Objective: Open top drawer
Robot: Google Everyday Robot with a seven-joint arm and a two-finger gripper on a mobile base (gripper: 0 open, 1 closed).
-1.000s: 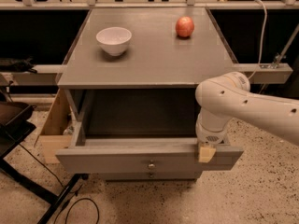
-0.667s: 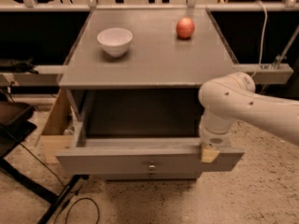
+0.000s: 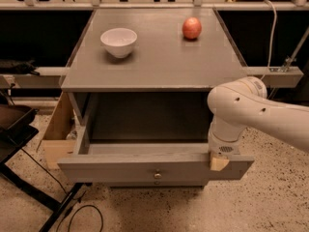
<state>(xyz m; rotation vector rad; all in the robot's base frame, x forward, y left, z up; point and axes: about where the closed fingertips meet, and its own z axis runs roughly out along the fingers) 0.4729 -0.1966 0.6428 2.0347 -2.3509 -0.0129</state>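
Observation:
The top drawer [image 3: 120,169] of the grey cabinet stands pulled far out. Its wide flat front faces me low in the camera view, with a small round metal knob [image 3: 157,176] at its middle, and the deep grey box behind it looks empty. My white arm reaches in from the right and bends down over the drawer's right front corner. My gripper [image 3: 219,162] points down at the top edge of the drawer front near that corner; only a tan tip shows, resting against the front. The lower drawers are hidden behind the open front.
A white bowl [image 3: 119,41] and a red apple [image 3: 191,28] sit on the cabinet top [image 3: 159,62]. A wooden box [image 3: 57,134] stands at the cabinet's left. A dark stand with cables [image 3: 29,187] lies on the speckled floor at left. A metal rail [image 3: 277,76] runs at right.
The arm and gripper sit a little further right and lower. The drawer is pulled out slightly further than before.

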